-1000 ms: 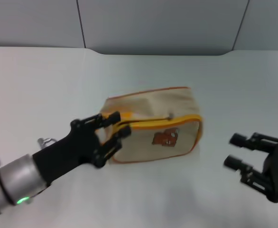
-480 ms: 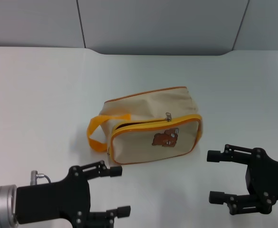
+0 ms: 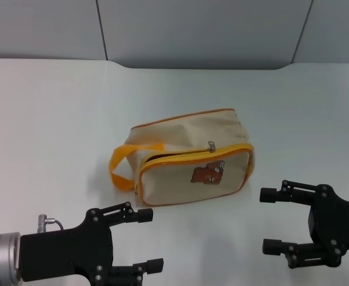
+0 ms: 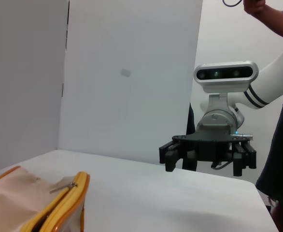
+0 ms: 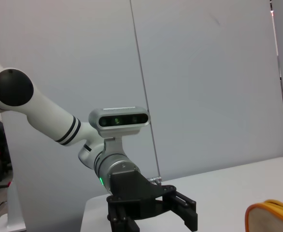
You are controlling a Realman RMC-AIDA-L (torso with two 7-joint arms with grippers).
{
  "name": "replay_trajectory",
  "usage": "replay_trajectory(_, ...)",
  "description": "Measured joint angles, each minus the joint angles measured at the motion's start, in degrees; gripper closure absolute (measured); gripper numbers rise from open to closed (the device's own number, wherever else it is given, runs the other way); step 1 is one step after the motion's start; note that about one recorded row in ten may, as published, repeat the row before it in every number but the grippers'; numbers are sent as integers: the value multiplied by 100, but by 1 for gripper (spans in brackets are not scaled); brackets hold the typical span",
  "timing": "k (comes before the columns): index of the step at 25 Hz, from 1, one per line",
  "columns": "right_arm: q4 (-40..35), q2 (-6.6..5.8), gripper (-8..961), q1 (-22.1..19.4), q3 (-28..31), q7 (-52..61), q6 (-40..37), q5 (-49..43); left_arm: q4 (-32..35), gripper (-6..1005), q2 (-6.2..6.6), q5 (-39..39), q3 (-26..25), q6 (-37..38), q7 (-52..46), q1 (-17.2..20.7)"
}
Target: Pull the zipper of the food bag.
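The beige food bag (image 3: 189, 158) with orange piping lies on the white table, bear patch facing me and orange loop strap (image 3: 122, 164) at its left end. The silver zipper pull (image 3: 211, 146) sits on the orange zipper tape near the middle of the top rim. A corner of the bag with the pull shows in the left wrist view (image 4: 66, 184). My left gripper (image 3: 142, 239) is open, low at the near left, apart from the bag. My right gripper (image 3: 268, 220) is open at the near right, also apart from it.
The white table (image 3: 49, 119) runs back to grey wall panels (image 3: 198, 30). In the left wrist view the right gripper (image 4: 206, 154) shows across the table, and a person stands at the far edge (image 4: 281, 159). The right wrist view shows the left gripper (image 5: 151, 210).
One second ago my left gripper was at the bag's left end over the strap; it has drawn back to the near left. The right gripper lowered slightly. The bag settled, its strap now exposed.
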Motion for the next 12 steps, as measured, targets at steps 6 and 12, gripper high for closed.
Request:
replay_trajectory(6,-2,6,120,-25,0,-1,45,-3,4,176,2,-6,2,28,22,4)
replay_trajectory(12,-3,17,120,-38,0,-35,127,-7,7,177,-4,-13,7,11,23,5)
